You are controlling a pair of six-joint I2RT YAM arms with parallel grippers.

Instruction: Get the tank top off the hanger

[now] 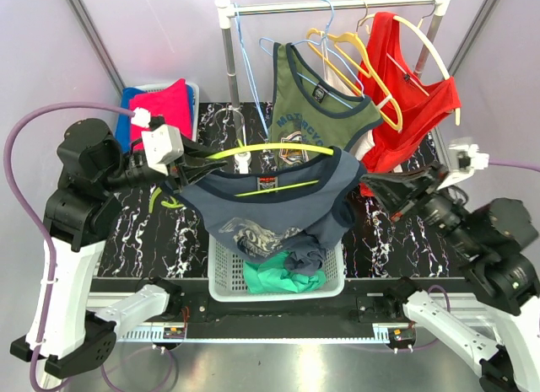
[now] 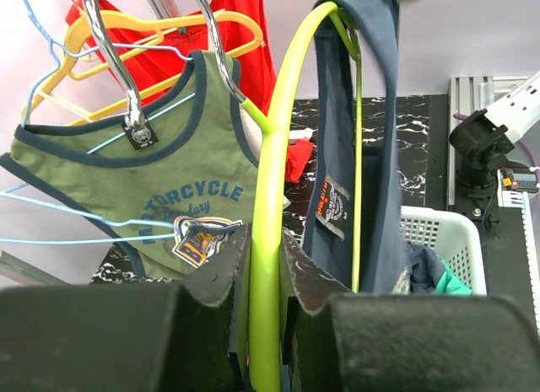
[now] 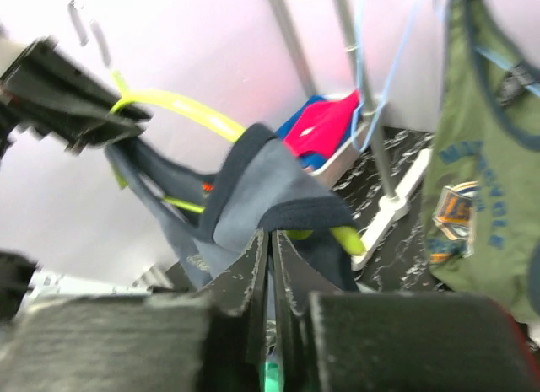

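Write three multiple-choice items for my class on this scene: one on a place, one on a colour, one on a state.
1. The white basket sits: A above the grey-blue tank top; B below it; C far to its left.
2. The hanger carrying that tank top is: A red; B white; C lime green.
3. The left end effector is: A open and empty; B shut on the hanger; C shut on the basket.

Answers:
1 B, the top view shows the tank top hanging over the basket.
2 C, its lime green bar runs through the tank top's neck and straps.
3 B, the left wrist view shows it clamped on the hanger's bar.
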